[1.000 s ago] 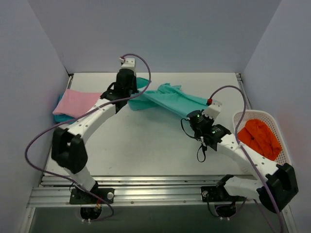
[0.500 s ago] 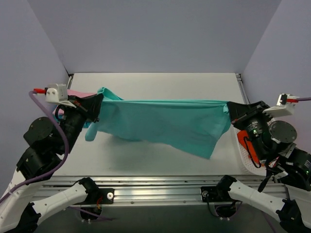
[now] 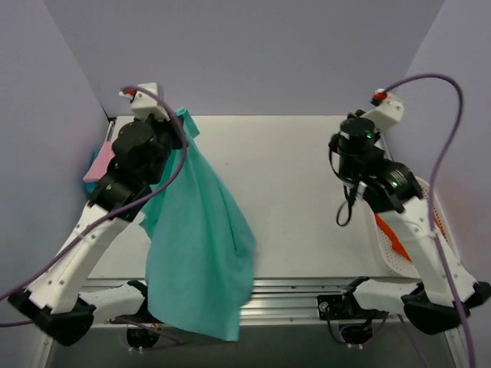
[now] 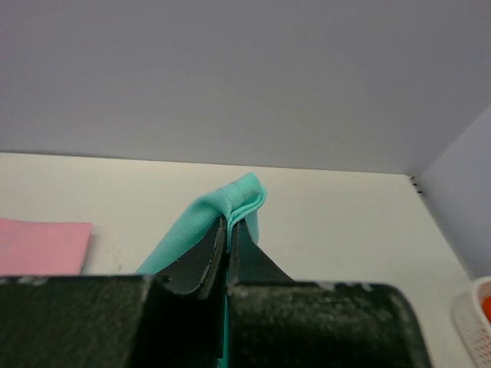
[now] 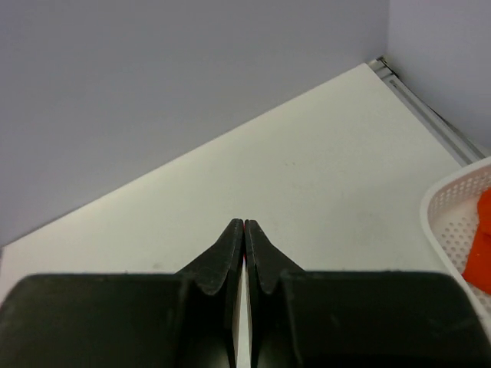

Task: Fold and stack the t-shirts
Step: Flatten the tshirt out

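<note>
A mint-teal t-shirt (image 3: 199, 245) hangs in a long drape from my left gripper (image 3: 181, 116), which is raised over the table's back left. In the left wrist view that gripper (image 4: 230, 218) is shut on a folded edge of the shirt (image 4: 239, 195). A folded pink t-shirt (image 3: 100, 162) lies at the far left edge, mostly hidden behind the left arm, and shows again as the pink t-shirt (image 4: 42, 245). My right gripper (image 5: 244, 224) is shut with nothing in it, and the right arm (image 3: 359, 149) is held high over the back right.
A white mesh basket (image 3: 430, 201) with an orange cloth (image 3: 391, 234) in it stands at the right edge, partly behind the right arm. Its rim (image 5: 453, 222) and the orange cloth (image 5: 482, 261) show in the right wrist view. Grey walls close in three sides.
Half a second ago the teal shirt was stretched between both grippers. The right gripper has let go and the shirt now hangs from the left alone. Both arms have swung up and back.
</note>
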Robot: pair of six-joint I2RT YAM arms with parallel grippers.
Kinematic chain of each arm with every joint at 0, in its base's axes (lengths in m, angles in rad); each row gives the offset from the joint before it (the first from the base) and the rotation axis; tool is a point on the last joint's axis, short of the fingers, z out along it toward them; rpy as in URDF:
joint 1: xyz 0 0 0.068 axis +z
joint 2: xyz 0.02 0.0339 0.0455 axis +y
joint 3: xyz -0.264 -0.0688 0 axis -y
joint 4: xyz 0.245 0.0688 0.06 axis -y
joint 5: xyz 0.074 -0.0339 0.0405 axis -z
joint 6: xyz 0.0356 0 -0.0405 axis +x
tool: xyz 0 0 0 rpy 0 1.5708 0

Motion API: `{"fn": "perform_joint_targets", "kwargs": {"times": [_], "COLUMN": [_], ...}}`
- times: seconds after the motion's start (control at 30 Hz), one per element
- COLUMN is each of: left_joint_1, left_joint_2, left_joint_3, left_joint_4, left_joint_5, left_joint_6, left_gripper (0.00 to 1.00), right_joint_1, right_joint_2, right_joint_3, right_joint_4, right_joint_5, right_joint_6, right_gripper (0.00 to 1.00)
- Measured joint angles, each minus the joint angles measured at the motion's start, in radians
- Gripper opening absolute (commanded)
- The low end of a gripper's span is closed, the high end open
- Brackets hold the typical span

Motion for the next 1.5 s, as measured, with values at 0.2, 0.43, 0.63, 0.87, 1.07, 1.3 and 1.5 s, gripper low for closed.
{"fn": "perform_joint_targets", "kwargs": {"times": [0.2,0.43,0.63,0.87,1.07,1.3,1.5], "left_joint_1": [0.261,0.371,0.393,0.391,0.399,0.420,0.443], "left_joint_2": [0.402,1.023,1.326,1.321,1.321,1.306,1.305], "left_joint_3": [-0.016,0.220,0.540,0.600,0.601,0.515,0.502], "left_joint_4": [0.154,0.179,0.053,0.038,0.040,0.054,0.066], "left_joint_5": [0.218,0.406,0.486,0.469,0.447,0.440,0.441], "left_joint_6": [-0.011,-0.009,-0.025,-0.033,-0.035,-0.044,-0.060], "left_gripper": [0.02,0.02,0.02,0.02,0.02,0.02,0.02], "right_joint_1": [-0.172,-0.197,-0.164,0.066,0.129,0.129,0.129], "right_joint_2": [0.339,0.598,0.591,0.533,0.605,0.763,0.818], "right_joint_3": [-0.147,-0.195,-0.194,-0.327,-0.511,-0.521,-0.472], "right_joint_4": [0.170,0.219,0.260,0.397,0.589,0.708,0.775], "right_joint_5": [-0.057,-0.126,-0.141,-0.244,-0.467,-0.558,-0.581], "right_joint_6": [-0.007,0.028,0.048,0.114,0.207,0.255,0.262], "right_gripper": [0.00,0.37,0.69,0.67,0.59,0.57,0.56]}}
